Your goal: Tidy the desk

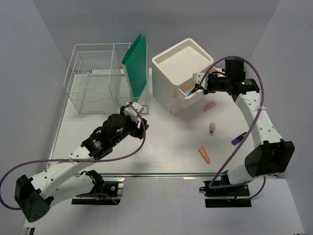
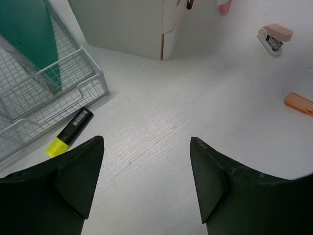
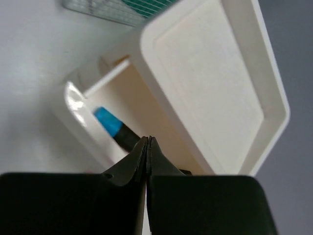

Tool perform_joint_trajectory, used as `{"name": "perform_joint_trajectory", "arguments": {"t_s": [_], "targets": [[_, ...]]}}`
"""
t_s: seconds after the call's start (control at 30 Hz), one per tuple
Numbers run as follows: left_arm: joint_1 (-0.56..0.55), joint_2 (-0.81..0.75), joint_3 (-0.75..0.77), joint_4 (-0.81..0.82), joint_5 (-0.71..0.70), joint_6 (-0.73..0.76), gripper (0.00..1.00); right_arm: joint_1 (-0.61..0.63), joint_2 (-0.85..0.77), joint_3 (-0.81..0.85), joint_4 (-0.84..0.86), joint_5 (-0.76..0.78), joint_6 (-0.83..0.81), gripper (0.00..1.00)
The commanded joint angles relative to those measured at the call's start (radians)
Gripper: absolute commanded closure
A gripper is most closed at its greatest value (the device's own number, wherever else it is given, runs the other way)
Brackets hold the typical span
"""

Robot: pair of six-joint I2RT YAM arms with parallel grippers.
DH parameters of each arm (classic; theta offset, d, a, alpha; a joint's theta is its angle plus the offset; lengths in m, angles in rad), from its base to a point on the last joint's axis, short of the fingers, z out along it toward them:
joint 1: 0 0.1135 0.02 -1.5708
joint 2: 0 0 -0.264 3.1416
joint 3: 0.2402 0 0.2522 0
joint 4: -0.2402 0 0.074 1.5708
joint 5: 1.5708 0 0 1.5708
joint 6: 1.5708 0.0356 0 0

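The desk (image 1: 161, 147) is a white tabletop with a metal rail along its near edge. My left gripper (image 1: 137, 108) hovers open over bare desk (image 2: 161, 98), with nothing between its fingers (image 2: 88, 166). A yellow-and-black highlighter (image 2: 68, 132) lies just left of it, against the wire tray (image 2: 44, 98). My right gripper (image 3: 148, 140) is shut and empty above the open drawer (image 3: 83, 122) of the white drawer box (image 1: 181, 66). A blue-and-black marker (image 3: 113, 126) lies in that drawer, partly hidden behind the fingertips.
A wire basket (image 1: 93, 83) with an upright green folder (image 1: 136, 63) stands at the back left. Loose on the right half lie a pink item (image 1: 209, 105), a small pink stapler (image 1: 212, 128), an orange item (image 1: 204, 154) and a purple item (image 1: 238, 139).
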Motion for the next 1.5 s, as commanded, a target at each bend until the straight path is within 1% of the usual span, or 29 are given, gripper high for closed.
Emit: {"name": "perform_joint_trajectory", "arguments": {"t_s": [0.0, 0.03, 0.07, 0.1, 0.13, 0.17, 0.2, 0.23, 0.27, 0.3, 0.33, 0.37, 0.4, 0.43, 0.47, 0.53, 0.57, 0.6, 0.67, 0.7, 0.8, 0.87, 0.97, 1.07, 1.1, 1.13, 1.2, 1.3, 1.47], "targets": [[0.002, 0.0, -0.006, 0.017, 0.017, -0.009, 0.2, -0.004, -0.039, 0.039, -0.262, -0.144, -0.064, 1.0], [0.002, 0.0, -0.006, 0.018, 0.017, -0.012, 0.29, -0.005, -0.064, 0.022, -0.268, -0.15, -0.046, 1.0], [0.002, 0.004, -0.008, 0.02, 0.012, -0.017, 0.35, -0.008, -0.085, -0.045, -0.252, -0.178, -0.027, 1.0], [0.002, 0.01, -0.009, 0.025, 0.008, -0.04, 0.41, -0.004, -0.143, -0.088, -0.221, -0.193, 0.049, 1.0], [0.002, 0.013, -0.011, 0.029, -0.003, -0.058, 0.61, -0.004, -0.182, -0.131, -0.181, -0.208, 0.112, 1.0], [0.002, 0.016, -0.018, 0.035, -0.02, -0.104, 0.73, -0.005, -0.217, -0.221, -0.097, -0.246, 0.173, 1.0], [0.002, 0.023, -0.021, 0.043, -0.025, -0.13, 0.81, -0.004, -0.293, -0.263, -0.047, -0.259, 0.316, 1.0], [0.002, 0.041, -0.023, 0.035, -0.022, -0.162, 0.89, -0.005, -0.332, -0.306, 0.006, -0.252, 0.392, 1.0], [0.002, 0.055, -0.02, 0.01, -0.031, -0.21, 0.9, -0.01, -0.401, -0.392, 0.097, -0.236, 0.455, 0.87], [0.002, 0.073, -0.015, -0.007, -0.031, -0.222, 0.9, -0.005, -0.438, -0.44, 0.162, -0.21, 0.591, 0.77], [0.002, 0.113, -0.005, -0.036, -0.037, -0.232, 0.85, -0.008, -0.472, -0.487, 0.22, -0.127, 0.655, 0.69], [0.002, 0.142, 0.011, -0.104, -0.07, -0.244, 0.76, -0.014, -0.537, -0.571, 0.307, -0.086, 0.704, 0.51], [0.002, 0.167, 0.05, -0.135, -0.078, -0.239, 0.65, -0.016, -0.565, -0.609, 0.337, -0.051, 0.776, 0.43], [0.014, 0.22, 0.072, -0.165, -0.085, -0.221, 0.55, -0.019, -0.595, -0.644, 0.356, -0.031, 0.781, 0.38], [0.014, 0.248, 0.095, -0.226, -0.097, -0.192, 0.32, -0.024, -0.618, -0.675, 0.367, -0.029, 0.784, 0.33], [0.036, 0.34, 0.161, -0.29, -0.124, -0.161, 0.2, -0.038, -0.662, -0.738, 0.382, -0.047, 0.798, 0.3], [0.054, 0.368, 0.189, -0.343, -0.134, -0.153, 0.18, -0.038, -0.681, -0.748, 0.383, -0.052, 0.798, 0.3], [0.071, 0.395, 0.225, -0.36, -0.138, -0.144, 0.18, -0.047, -0.688, -0.777, 0.405, -0.06, 0.804, 0.29], [0.09, 0.44, 0.242, -0.364, -0.121, -0.112, 0.18, -0.056, -0.72, -0.813, 0.44, -0.06, 0.82, 0.29], [0.099, 0.449, 0.244, -0.348, -0.106, -0.094, 0.18, -0.062, -0.731, -0.846, 0.465, -0.049, 0.818, 0.29], [0.137, 0.474, 0.233, -0.279, -0.089, -0.009, 0.18, -0.068, -0.759, -0.862, 0.456, -0.025, 0.79, 0.3], [0.156, 0.497, 0.224, -0.233, -0.088, 0.082, 0.19, -0.073, -0.77, -0.871, 0.451, -0.032, 0.783, 0.34], [0.18, 0.518, 0.218, -0.195, -0.115, 0.176, 0.21, -0.071, -0.78, -0.89, 0.457, -0.043, 0.78, 0.39], [0.201, 0.512, 0.181, -0.126, -0.121, 0.288, 0.25, -0.081, -0.78, -0.893, 0.46, -0.041, 0.78, 0.45], [0.202, 0.503, 0.164, -0.098, -0.114, 0.322, 0.29, -0.081, -0.78, -0.893, 0.462, -0.041, 0.78, 0.46], [0.202, 0.504, 0.151, -0.062, -0.099, 0.377, 0.3, -0.079, -0.782, -0.894, 0.462, -0.043, 0.78, 0.47], [0.228, 0.529, 0.141, -0.041, -0.079, 0.44, 0.37, -0.081, -0.782, -0.896, 0.462, -0.043, 0.778, 0.47], [0.26, 0.607, 0.186, -0.067, -0.048, 0.469, 0.45, -0.082, -0.784, -0.899, 0.457, -0.044, 0.774, 0.48], [0.301, 0.685, 0.233, -0.071, 0.009, 0.488, 0.49, -0.085, -0.784, -0.903, 0.459, -0.047, 0.769, 0.48]]}}
